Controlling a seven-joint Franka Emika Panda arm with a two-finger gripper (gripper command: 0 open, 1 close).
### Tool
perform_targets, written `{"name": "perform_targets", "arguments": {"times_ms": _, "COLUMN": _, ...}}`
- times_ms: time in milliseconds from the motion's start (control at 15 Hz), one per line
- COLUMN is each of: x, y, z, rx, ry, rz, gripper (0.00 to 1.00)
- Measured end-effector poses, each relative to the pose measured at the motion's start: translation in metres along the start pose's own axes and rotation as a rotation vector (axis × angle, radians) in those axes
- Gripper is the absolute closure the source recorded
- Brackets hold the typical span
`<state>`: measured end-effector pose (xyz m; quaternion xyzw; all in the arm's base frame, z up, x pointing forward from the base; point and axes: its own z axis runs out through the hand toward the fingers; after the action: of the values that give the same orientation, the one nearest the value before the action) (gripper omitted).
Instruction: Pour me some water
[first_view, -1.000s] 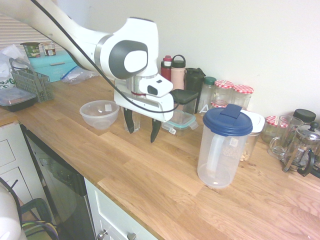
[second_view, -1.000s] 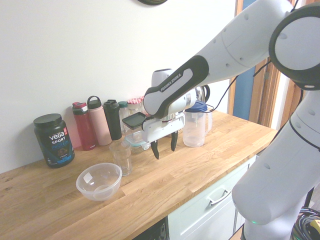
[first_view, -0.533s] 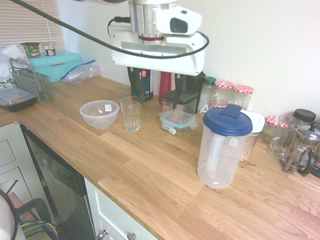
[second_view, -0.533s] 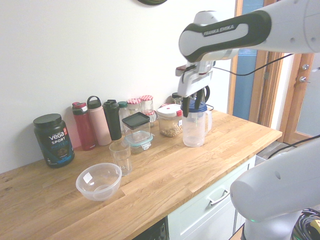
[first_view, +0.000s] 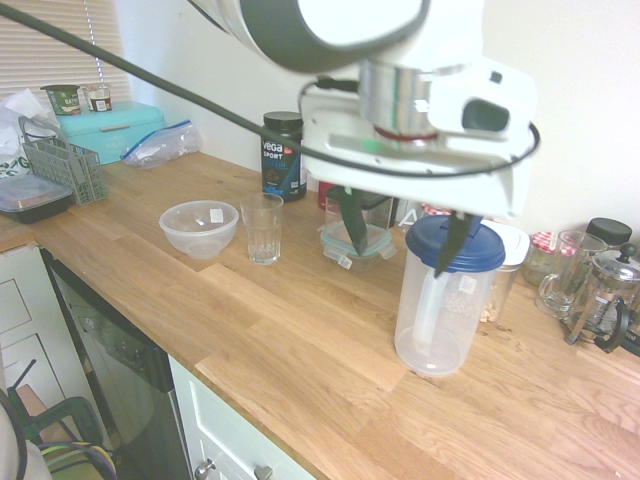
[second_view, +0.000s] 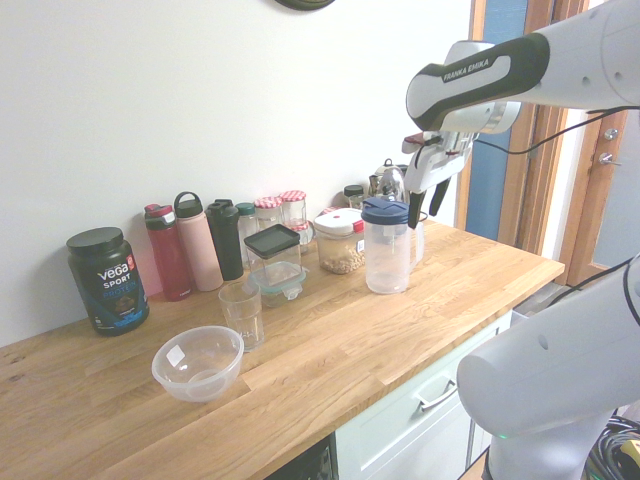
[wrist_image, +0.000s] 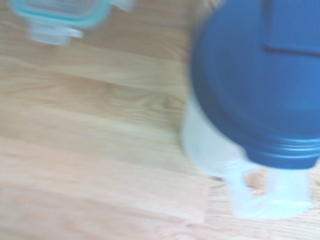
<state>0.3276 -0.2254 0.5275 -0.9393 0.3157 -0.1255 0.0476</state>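
The tool (second_view: 430, 200) hangs near the blue-lidded pitcher (second_view: 387, 245), its fingers spread apart with nothing between them. The pitcher stands upright on the surface (second_view: 330, 355), lower than the tool; the drinking glass (second_view: 243, 315) stands well apart from it.

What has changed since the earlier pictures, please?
The open black-fingered pincer moved away from the clear drinking glass to the clear plastic pitcher with the blue lid. Nothing was gripped or released. The pitcher, the glass and the translucent plastic bowl stayed put.
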Motion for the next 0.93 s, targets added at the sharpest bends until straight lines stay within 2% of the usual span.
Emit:
{"name": "perform_targets", "arguments": {"times_ms": 400, "x": 0.034, "y": -0.005, "z": 0.065, "rx": 0.01, "ry": 0.012, "rz": 0.053, "gripper": 1.0}}
{"name": "perform_targets", "arguments": {"times_ms": 933, "x": 0.045, "y": -0.011, "z": 0.07, "rx": 0.001, "ry": 0.017, "rz": 0.05, "gripper": 1.0}}
